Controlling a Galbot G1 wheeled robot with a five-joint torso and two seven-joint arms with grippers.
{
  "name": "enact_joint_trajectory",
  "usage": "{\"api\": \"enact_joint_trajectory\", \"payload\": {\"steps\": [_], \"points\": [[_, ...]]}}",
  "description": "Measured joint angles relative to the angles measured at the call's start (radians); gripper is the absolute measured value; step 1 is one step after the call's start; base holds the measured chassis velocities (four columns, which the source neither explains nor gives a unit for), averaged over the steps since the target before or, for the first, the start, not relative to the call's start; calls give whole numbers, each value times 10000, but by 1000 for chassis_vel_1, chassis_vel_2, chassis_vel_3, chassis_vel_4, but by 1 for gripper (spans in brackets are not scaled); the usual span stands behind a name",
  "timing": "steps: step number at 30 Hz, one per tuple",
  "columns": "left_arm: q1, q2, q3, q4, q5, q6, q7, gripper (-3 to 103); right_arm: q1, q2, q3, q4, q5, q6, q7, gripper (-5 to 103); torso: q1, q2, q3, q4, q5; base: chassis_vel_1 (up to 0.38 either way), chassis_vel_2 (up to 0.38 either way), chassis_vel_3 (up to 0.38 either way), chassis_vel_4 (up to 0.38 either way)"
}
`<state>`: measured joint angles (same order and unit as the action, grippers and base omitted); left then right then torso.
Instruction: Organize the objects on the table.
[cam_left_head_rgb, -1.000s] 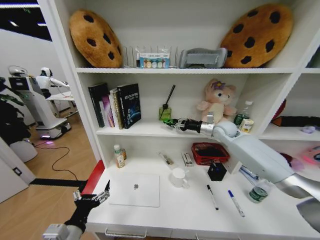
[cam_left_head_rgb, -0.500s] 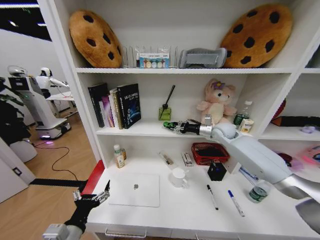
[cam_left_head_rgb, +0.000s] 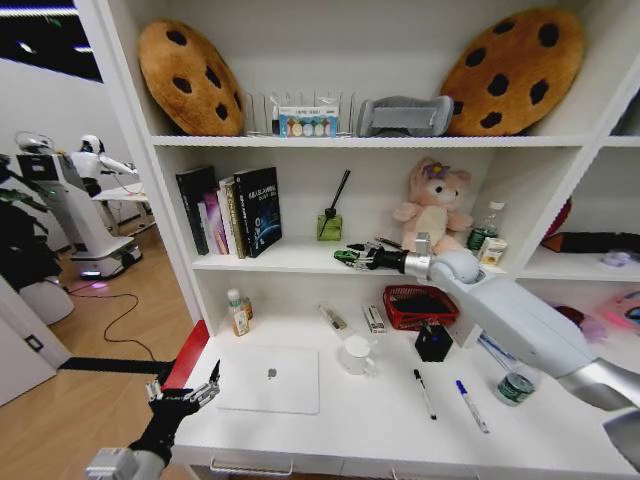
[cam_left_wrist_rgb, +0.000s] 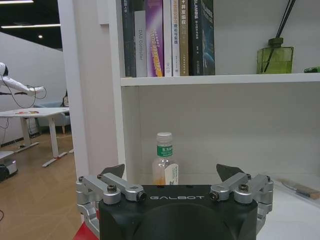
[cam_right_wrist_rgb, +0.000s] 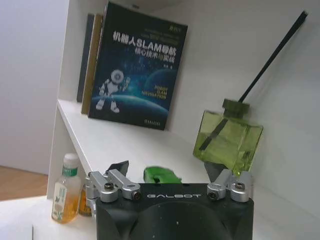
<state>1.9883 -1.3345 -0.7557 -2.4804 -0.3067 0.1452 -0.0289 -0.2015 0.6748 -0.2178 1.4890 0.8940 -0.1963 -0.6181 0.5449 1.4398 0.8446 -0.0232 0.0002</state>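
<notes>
The right tool (cam_left_head_rgb: 345, 256) reaches out over the lower shelf (cam_left_head_rgb: 290, 258) of the white bookcase, just in front of the green diffuser bottle (cam_left_head_rgb: 330, 226). In the right wrist view its fingers stand apart, and the green toy car (cam_right_wrist_rgb: 161, 175) sits between them, on or just above the shelf board; whether they press on it cannot be told. A row of books (cam_left_head_rgb: 232, 210) stands farther left on the same shelf, and a pink plush bear (cam_left_head_rgb: 432, 205) sits to the right.

The left tool (cam_left_head_rgb: 183, 392) hangs at the front left corner of the surface (cam_left_head_rgb: 380, 420), its fingers spread wide and empty.

On the white surface the silver laptop (cam_left_head_rgb: 270, 379) lies closed near the left front. A white mug (cam_left_head_rgb: 356, 354) stands just beside it on the right. The black pen (cam_left_head_rgb: 425, 394) and the blue pen (cam_left_head_rgb: 472, 405) lie farther right, apart from each other. A red basket (cam_left_head_rgb: 420, 305) and a small orange-filled bottle (cam_left_head_rgb: 238, 313) stand toward the back.

Two cookie-shaped cushions (cam_left_head_rgb: 190, 75) lean on the top shelf. To the left the room opens onto a wooden floor (cam_left_head_rgb: 90, 330), where another white robot (cam_left_head_rgb: 70, 200) stands.
</notes>
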Motion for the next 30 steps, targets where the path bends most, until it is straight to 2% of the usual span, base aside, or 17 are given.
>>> {"api": "enact_joint_trajectory", "payload": {"steps": [3,5,8,9,11,12,15,16,18,19,23,24,26,27,28,29,30], "points": [[0,0,0,0,0,0,0,100,-514,-416,802,762,388,93,327,98,0,0,0,0,-2,0,0,0,0],[1,0,0,0,0,0,0,100,-894,-660,1301,1177,511,126,558,100,0,1,-1,1,-3,0,0,0,0],[1,0,-1,0,0,0,1,100,-2438,-1517,2629,2732,988,246,2347,100,0,1,-2,-7,4,0,0,0,0],[1,0,-1,0,0,0,1,100,-2438,-1517,2629,2732,988,246,2347,100,0,1,-2,-7,4,0,0,0,0],[1,1,0,0,0,0,0,100,-3697,-1979,3920,3763,1130,118,3731,100,-1,2,-3,-8,-4,0,0,0,0],[1,1,0,0,0,0,0,100,-3697,-1979,3920,3763,1130,118,3731,100,-1,2,-3,-8,-4,0,0,0,0],[0,0,-1,0,0,1,0,100,-6032,-1639,6016,5291,902,-549,5505,100,-1,2,-2,3,1,0,0,0,0],[0,0,-1,0,0,1,0,100,-6032,-1639,6016,5291,902,-549,5505,100,-1,2,-2,3,1,0,0,0,0],[0,0,-1,0,0,0,-4,100,-7991,-1098,7716,6172,527,-918,6276,100,0,1,-1,5,-1,0,0,0,0],[0,0,-1,0,0,0,-4,100,-7991,-1098,7716,6172,527,-918,6276,100,0,1,-1,5,-1,0,0,0,0],[-1,0,1,1,0,0,-2,100,-12817,900,11307,7313,-1553,-488,6139,100,-1,1,-3,-9,2,0,0,0,0],[-1,0,1,1,0,0,-2,100,-12817,900,11307,7313,-1553,-488,6139,100,-1,1,-3,-9,2,0,0,0,0],[0,1,1,2,0,1,3,100,-14932,2217,11947,7644,-2685,60,5849,100,-2,2,-3,-11,-2,0,0,0,0],[0,1,1,2,0,1,3,100,-14932,2217,11947,7644,-2685,60,5849,100,-2,2,-3,-11,-2,0,0,0,0],[0,-2,-1,1,1,0,-3,100,-15508,2724,11989,7719,-3062,234,5786,100,-2,2,-3,-10,-4,0,0,0,0],[1,1,0,2,0,2,3,100,-16149,3397,11960,7777,-3451,410,5743,100,-3,3,-4,-12,1,0,0,0,0],[0,-1,-1,-1,1,2,2,100,-16798,4560,11663,7856,-3997,640,5771,100,-3,4,-3,-4,-6,0,0,0,0]]}}
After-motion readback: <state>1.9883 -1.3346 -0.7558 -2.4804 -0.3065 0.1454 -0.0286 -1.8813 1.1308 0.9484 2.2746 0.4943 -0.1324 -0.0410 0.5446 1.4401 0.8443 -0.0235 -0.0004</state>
